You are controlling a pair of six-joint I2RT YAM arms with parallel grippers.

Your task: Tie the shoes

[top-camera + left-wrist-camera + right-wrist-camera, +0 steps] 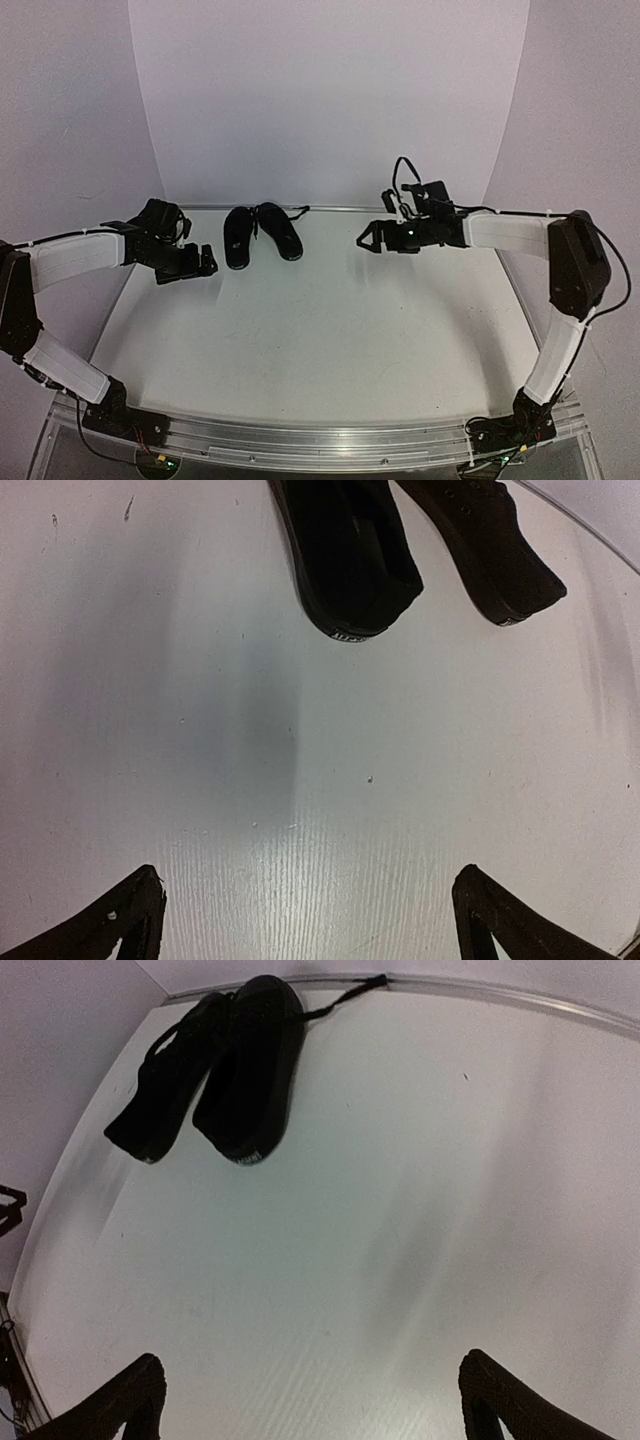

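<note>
Two small black shoes lie side by side at the back of the table, the left shoe (pixel 238 237) and the right shoe (pixel 279 229), heels toward me. A thin black lace (pixel 297 211) trails from the right shoe toward the back edge. My left gripper (pixel 208 263) hovers just left of the shoes, open and empty; its view shows both heels, one (pixel 348 560) beside the other (pixel 495 550). My right gripper (pixel 366 238) is open and empty, well to the right of the shoes; its view shows the pair (pixel 250 1070) at far left.
The white table (pixel 330 330) has a raised metal rim along its back edge (pixel 350 209) and right side. White walls close in behind and at both sides. The left gripper's fingertip shows at the left edge of the right wrist view (pixel 10 1210).
</note>
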